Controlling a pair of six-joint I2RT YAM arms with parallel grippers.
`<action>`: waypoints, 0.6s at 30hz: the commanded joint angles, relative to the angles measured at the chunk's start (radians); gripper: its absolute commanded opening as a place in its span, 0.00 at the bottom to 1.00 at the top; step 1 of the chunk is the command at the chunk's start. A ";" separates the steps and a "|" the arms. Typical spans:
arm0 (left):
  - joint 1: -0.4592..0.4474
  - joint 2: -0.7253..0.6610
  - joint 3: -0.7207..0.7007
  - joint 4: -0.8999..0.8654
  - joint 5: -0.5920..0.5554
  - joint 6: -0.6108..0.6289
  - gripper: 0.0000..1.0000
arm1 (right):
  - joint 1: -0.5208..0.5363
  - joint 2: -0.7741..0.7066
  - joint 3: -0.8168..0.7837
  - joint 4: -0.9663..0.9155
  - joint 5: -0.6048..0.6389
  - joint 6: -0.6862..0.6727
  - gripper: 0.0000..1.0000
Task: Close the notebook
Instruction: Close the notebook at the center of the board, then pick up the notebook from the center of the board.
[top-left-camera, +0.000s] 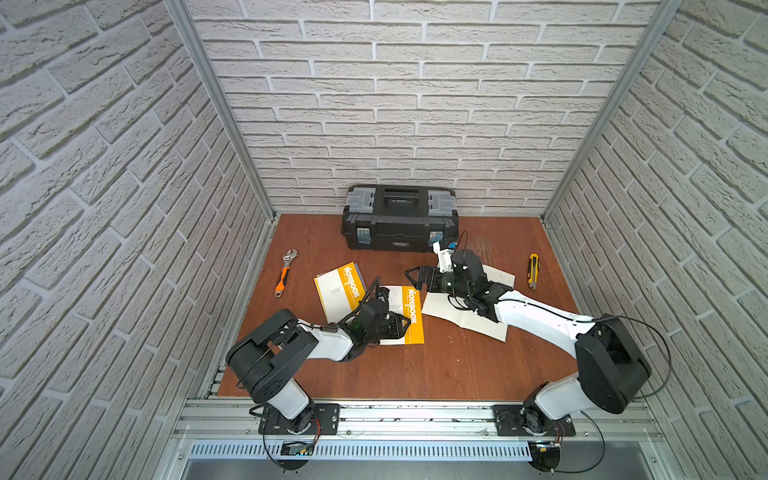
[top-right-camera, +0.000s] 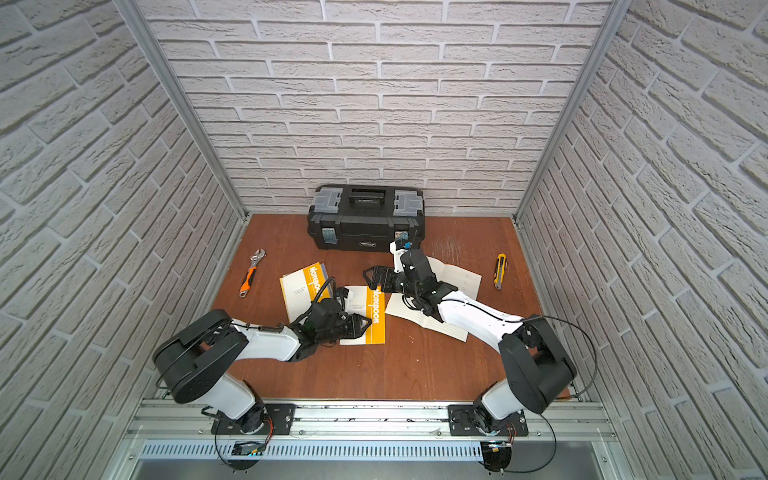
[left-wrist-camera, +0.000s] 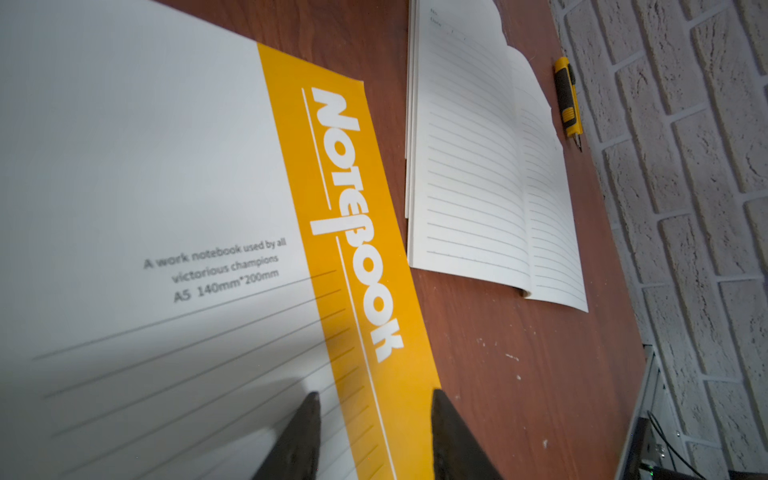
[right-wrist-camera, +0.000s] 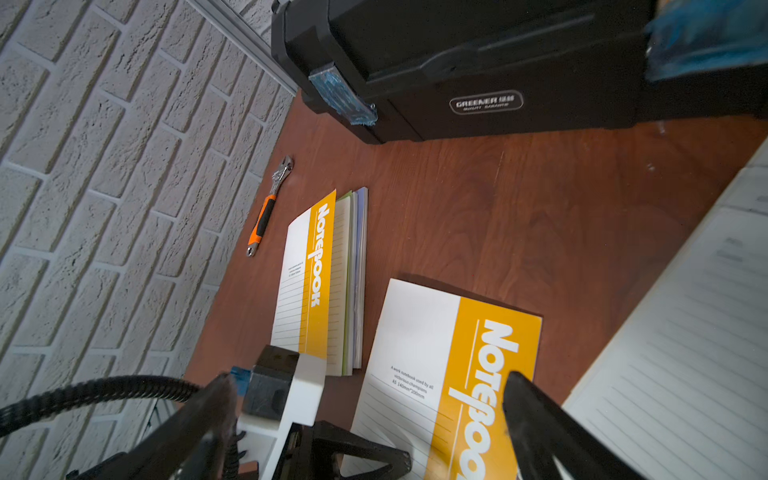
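The open notebook (top-left-camera: 457, 316) (top-right-camera: 419, 316) lies flat at centre right with its lined white pages up, partly hidden under my right arm; it also shows in the left wrist view (left-wrist-camera: 478, 166) and the right wrist view (right-wrist-camera: 685, 332). My right gripper (top-left-camera: 411, 278) (right-wrist-camera: 370, 378) hangs open just past the open notebook's left edge, holding nothing. A closed white-and-yellow notebook (top-left-camera: 409, 311) (left-wrist-camera: 166, 166) lies to its left. My left gripper (top-left-camera: 405, 325) (left-wrist-camera: 376, 397) is open, low over that cover's yellow band, with nothing between its fingers.
A stack of notebooks (top-left-camera: 338, 291) with a yellow-banded one on top lies left of centre. An orange-handled wrench (top-left-camera: 284, 272) is at the left, a yellow utility knife (top-left-camera: 533, 271) at the right. A black toolbox (top-left-camera: 399, 220) stands against the back brick wall.
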 joint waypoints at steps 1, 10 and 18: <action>-0.007 -0.091 0.013 -0.028 -0.031 0.015 0.44 | 0.012 0.048 -0.022 0.167 -0.070 0.087 1.00; -0.007 -0.210 0.087 -0.280 -0.072 0.050 0.44 | 0.048 0.211 -0.044 0.363 -0.120 0.211 1.00; -0.005 -0.358 0.081 -0.469 -0.108 0.034 0.47 | 0.052 0.231 -0.084 0.354 -0.112 0.205 1.00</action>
